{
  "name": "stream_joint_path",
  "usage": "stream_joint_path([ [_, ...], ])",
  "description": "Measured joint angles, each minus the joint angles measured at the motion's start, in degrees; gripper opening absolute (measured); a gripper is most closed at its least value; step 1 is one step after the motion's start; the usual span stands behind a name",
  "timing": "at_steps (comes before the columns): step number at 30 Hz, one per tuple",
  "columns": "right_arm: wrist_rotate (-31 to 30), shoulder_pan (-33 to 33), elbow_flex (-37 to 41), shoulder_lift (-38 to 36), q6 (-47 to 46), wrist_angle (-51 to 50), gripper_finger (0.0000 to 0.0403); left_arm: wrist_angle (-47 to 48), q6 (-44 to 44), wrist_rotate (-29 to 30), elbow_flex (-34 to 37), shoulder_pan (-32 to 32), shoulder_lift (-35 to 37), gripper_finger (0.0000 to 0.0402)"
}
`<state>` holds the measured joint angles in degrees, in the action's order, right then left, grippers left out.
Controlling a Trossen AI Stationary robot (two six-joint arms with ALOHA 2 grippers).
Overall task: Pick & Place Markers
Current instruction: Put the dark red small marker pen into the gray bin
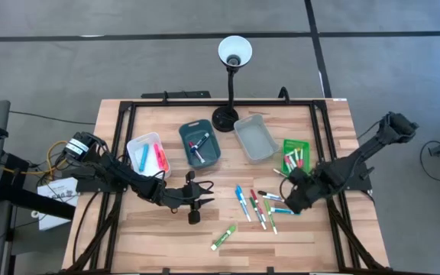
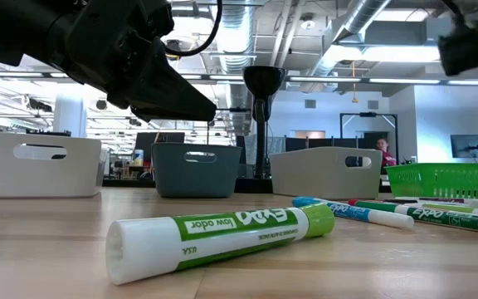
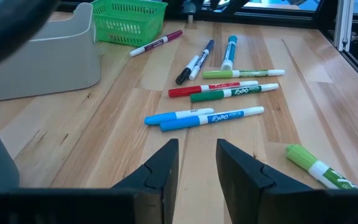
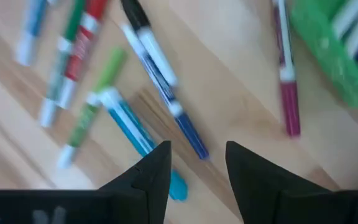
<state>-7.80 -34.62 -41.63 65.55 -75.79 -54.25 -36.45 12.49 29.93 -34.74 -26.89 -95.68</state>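
Several thin markers (image 1: 258, 205) lie loose on the wooden table, right of centre, in blue, cyan, green, red and black (image 3: 219, 93). A thick green-capped marker (image 1: 223, 237) lies alone nearer the front edge (image 2: 222, 237). My left gripper (image 1: 205, 195) hovers open to the left of the cluster, its fingers (image 3: 197, 149) pointing at it with nothing between them. My right gripper (image 1: 289, 200) hangs open over the cluster's right end, pointing down (image 4: 197, 152). Below it lie a dark blue marker, a black marker and a cyan marker (image 4: 135, 134).
Along the back stand a white bin (image 1: 148, 155) with blue and pink markers, a dark teal bin (image 1: 200, 144) with markers, a grey bin (image 1: 254, 137) and a green basket (image 1: 296, 156) with markers. A black desk lamp (image 1: 231, 76) stands behind the bins.
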Motion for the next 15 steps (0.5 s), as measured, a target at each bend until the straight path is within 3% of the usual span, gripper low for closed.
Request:
stream_joint_path([
  [8, -0.02, -2.68, 0.00, 9.81, -6.70, -9.98, 0.0135, 0.01, -0.04, -0.01, 0.00, 0.00, 0.00, 0.0104],
  [15, -2.71, -0.15, 0.01, 16.15, -3.74, -8.55, 0.0133, 0.00, -0.17, -0.02, 0.00, 0.00, 0.00, 0.0104],
])
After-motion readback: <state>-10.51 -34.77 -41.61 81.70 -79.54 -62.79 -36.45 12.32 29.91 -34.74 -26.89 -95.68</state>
